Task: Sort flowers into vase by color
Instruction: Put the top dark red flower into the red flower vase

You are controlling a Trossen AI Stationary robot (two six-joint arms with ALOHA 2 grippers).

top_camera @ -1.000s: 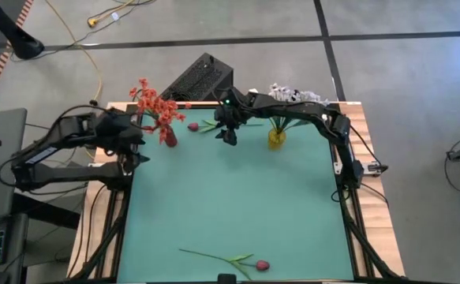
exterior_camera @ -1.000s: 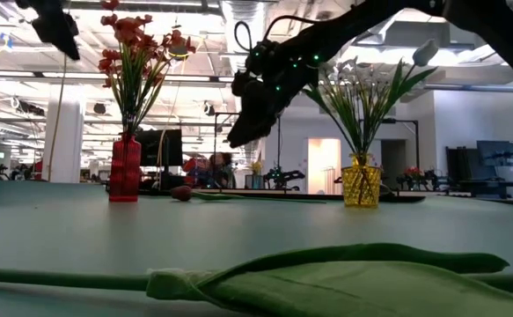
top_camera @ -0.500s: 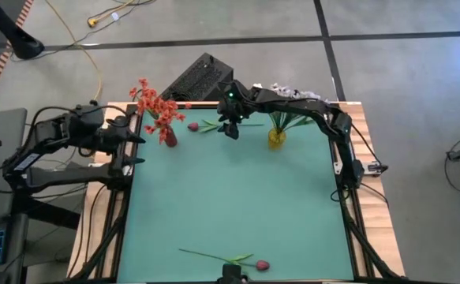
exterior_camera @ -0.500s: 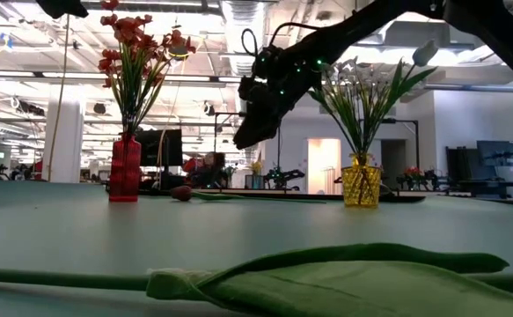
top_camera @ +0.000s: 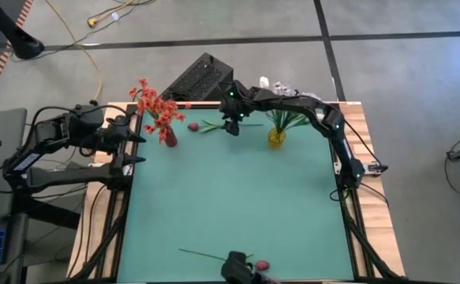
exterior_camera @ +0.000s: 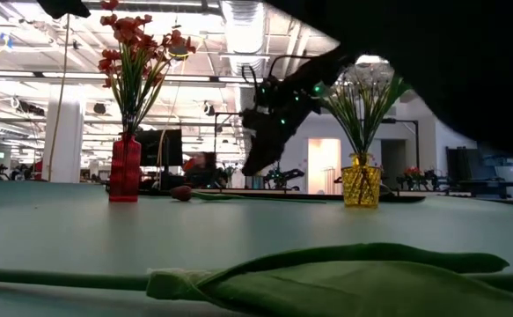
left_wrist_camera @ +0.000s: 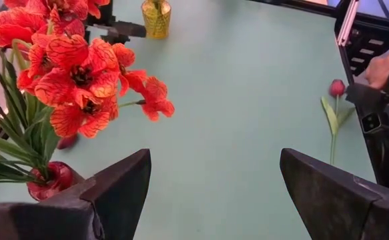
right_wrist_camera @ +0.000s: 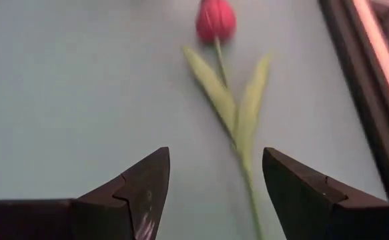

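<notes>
At the table's left edge, the left gripper (top_camera: 135,140) waits with its fingers spread and nothing between them, just beside the red vase (top_camera: 168,137) that holds the orange-red flowers (top_camera: 155,104). Right of that vase, near the far edge, a pink bud (top_camera: 192,126) lies flat on the green mat (top_camera: 237,197) with its stem running rightward. The right gripper (top_camera: 231,129) hangs over that stem, jaws parted and empty. Farther right stands the yellow vase (top_camera: 276,138) with the white flowers (exterior_camera: 362,88). Another pink bud (top_camera: 262,266) lies at the near edge, where a person's hand (left_wrist_camera: 383,67) shows close by.
</notes>
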